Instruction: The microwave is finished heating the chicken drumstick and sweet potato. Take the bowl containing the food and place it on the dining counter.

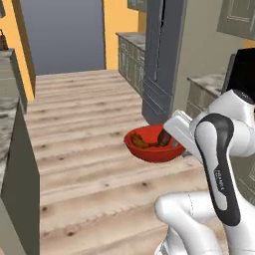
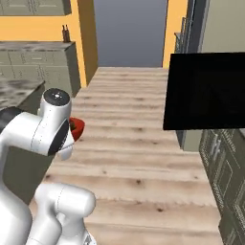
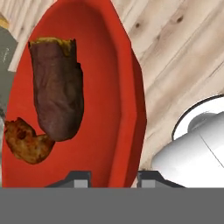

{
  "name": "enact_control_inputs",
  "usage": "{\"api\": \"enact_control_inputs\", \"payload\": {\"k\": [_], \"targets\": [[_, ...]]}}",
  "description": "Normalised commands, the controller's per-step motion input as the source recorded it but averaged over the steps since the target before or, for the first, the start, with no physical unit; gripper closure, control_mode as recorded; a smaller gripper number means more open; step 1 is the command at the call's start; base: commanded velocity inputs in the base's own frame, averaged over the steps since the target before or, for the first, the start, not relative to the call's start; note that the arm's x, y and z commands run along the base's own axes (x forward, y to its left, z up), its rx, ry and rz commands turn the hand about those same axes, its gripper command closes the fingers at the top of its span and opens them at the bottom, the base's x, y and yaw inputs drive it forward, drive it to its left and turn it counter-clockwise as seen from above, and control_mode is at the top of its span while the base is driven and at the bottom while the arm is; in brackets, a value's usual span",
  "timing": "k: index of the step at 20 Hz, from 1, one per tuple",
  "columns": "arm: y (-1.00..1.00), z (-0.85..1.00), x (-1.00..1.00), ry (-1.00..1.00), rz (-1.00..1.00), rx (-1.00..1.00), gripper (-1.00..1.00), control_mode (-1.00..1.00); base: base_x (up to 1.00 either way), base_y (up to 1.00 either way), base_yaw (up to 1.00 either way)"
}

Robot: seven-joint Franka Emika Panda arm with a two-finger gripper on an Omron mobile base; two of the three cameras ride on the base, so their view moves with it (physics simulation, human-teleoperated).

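I'm in the carry step: my gripper (image 3: pixel 109 177) pinches the red bowl's (image 1: pixel 154 149) rim, the food (image 3: pixel 54 100) inside, held in the air above the wood floor (image 1: pixel 89 164); next I must reach the dining counter (image 1: pixel 7 107) and set it down level.

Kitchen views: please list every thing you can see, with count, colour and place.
bowl: one, red, held above the wooden floor at the gripper.
food: two lumps, dark brown and orange-brown, inside the bowl.
microwave door: one, black, swung open at right in the right base view.
dining counter: one, grey marbled, left edge of the left base view.
cabinets: several, grey, along the walls.
floor: light wood planks.
gripper: one, dark tips, shut on the bowl rim.
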Motion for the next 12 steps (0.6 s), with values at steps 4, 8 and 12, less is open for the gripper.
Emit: {"api": "enact_control_inputs", "payload": {"k": [4,8,12], "targets": [[0.00,0.00,0.00,0.00,0.00,0.00,1.00,1.00,0.95,0.85,0.49],[0.00,0.00,0.00,0.00,0.00,0.00,1.00,1.00,1.00,0.58,0.46],[0.00,0.00,0.00,0.00,0.00,0.00,1.00,1.00,1.00,-0.25,0.36]]}}
